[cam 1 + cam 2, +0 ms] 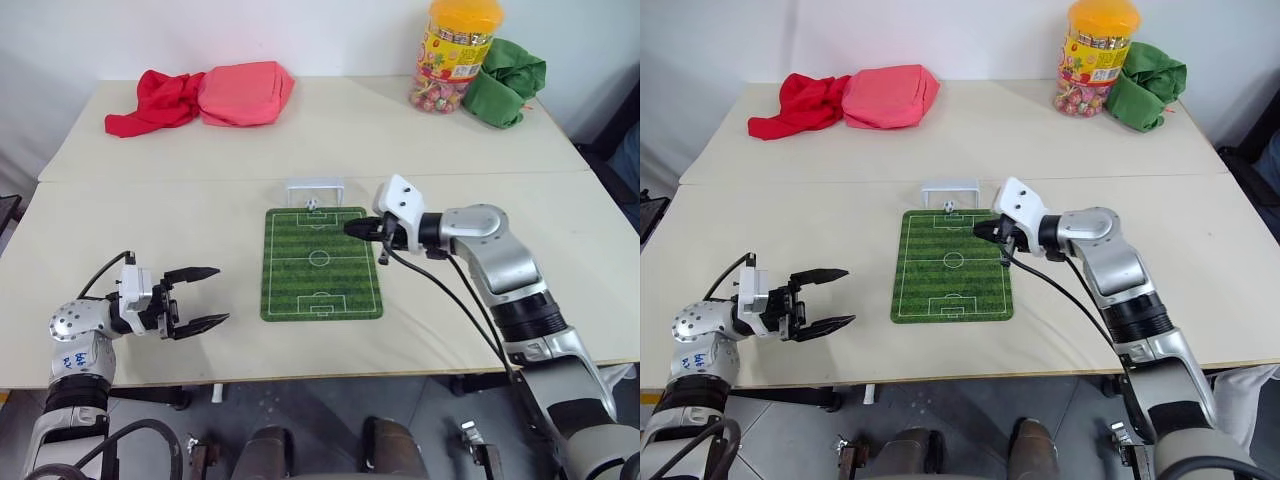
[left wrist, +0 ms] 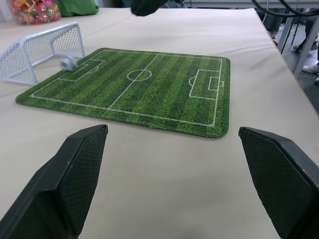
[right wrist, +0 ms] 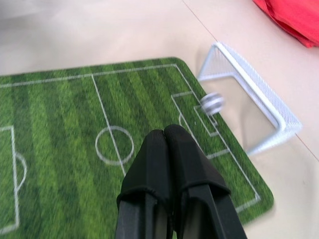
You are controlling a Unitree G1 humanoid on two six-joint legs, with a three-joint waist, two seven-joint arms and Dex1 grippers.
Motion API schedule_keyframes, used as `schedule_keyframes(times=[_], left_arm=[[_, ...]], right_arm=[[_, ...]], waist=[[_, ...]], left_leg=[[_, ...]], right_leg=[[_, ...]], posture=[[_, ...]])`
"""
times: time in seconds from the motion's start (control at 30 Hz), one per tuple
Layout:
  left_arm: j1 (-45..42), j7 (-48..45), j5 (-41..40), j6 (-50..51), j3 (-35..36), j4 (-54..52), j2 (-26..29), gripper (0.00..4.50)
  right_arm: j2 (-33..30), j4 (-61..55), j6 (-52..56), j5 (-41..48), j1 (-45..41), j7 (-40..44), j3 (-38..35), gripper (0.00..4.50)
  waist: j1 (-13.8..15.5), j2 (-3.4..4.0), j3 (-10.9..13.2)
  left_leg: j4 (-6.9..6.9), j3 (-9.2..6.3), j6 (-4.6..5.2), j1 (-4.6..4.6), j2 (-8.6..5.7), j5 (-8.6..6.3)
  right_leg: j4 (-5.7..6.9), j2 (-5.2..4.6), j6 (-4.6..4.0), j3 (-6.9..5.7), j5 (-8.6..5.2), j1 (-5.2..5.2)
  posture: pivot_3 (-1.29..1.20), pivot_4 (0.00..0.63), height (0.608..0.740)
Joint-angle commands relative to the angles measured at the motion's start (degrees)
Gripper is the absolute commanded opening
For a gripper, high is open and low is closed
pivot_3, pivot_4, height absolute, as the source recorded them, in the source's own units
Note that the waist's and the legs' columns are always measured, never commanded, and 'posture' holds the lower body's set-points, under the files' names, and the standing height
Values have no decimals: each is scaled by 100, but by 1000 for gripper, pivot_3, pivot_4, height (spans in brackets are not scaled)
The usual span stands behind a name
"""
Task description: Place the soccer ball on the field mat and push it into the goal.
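Here the biggest thing is the pale table (image 1: 150, 215), two tops pushed together with a seam running across. On its far side lie a red cloth (image 1: 150, 103) touching a pink cushion (image 1: 245, 92), and well apart from them at the far right a candy jar (image 1: 456, 55) with an orange lid stands against a green cloth (image 1: 505, 82).

Near the middle lies the field mat (image 1: 320, 262), flat, its short end facing the goal (image 1: 314, 189), which stands on the table just beyond the mat's far edge. The right arm (image 1: 495, 265) reaches in from the right side, and the right gripper (image 1: 352, 229) hangs over the mat's far right corner, its two black fingers (image 3: 167, 159) pressed together with nothing between them. The left gripper (image 1: 208, 297) sits well off to the left of the mat, level above the bare table, its fingers (image 2: 75, 174) spread wide and holding nothing.

Smallest of all, the soccer ball (image 1: 312, 205) is at the mat's far end, on the printed goal box right at the mouth of the goal; it looks blurred in the right wrist view.
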Motion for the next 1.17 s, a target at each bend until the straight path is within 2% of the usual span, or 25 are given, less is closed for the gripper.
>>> schedule_keyframes(times=[0.03,0.1,0.2,0.27,0.37,0.57,0.8,1.17], left_arm=[[-108,26,35,291,77,82,124,4500],[-152,258,127,358,103,109,132,4500],[-196,643,247,396,200,127,177,4500],[-233,1060,409,563,223,184,249,4500],[-220,1212,488,598,285,243,411,4500],[-119,1080,477,514,466,507,843,4500],[25,1199,324,490,925,704,1110,4500],[313,1503,119,751,1487,389,1091,4500]], right_arm=[[-430,-249,-29,282,101,342,-421,116],[-684,-105,-128,373,176,558,-553,116],[-1192,174,-440,547,449,1161,-779,739],[-1340,557,-672,656,507,1404,-947,1364],[-1575,1222,-1318,614,659,1809,-1073,2381],[-1789,2689,-2282,752,654,2411,-1477,4477],[-1759,3587,-2849,782,456,2170,-1902,4477],[-1692,3697,-2931,732,561,1790,-2129,4477]], waist=[[-1,0,0],[-4,0,0],[4,-2,1],[2,-3,2],[-9,-4,2],[-29,-4,3],[-17,-3,4],[-17,-3,4]], left_leg=[[0,1,1,0,-1,0],[0,2,1,0,-2,-1],[0,2,2,0,-1,-1],[0,2,3,0,-1,-2],[1,4,3,0,-1,-2],[-1,8,3,2,2,-1],[0,8,2,2,2,-1],[1,8,2,2,3,-2]], right_leg=[[-1,-1,0,1,0,0],[-1,0,0,1,0,0],[-2,0,0,0,0,0],[-4,-1,0,0,0,2],[-4,-1,0,1,0,2],[-5,0,0,1,0,2],[-5,-1,0,2,0,2],[-4,-1,0,3,0,3]], posture=[[0,150,740],[0,150,740],[0,150,740],[0,150,740],[0,150,740],[0,150,740],[0,150,740],[0,150,740]])
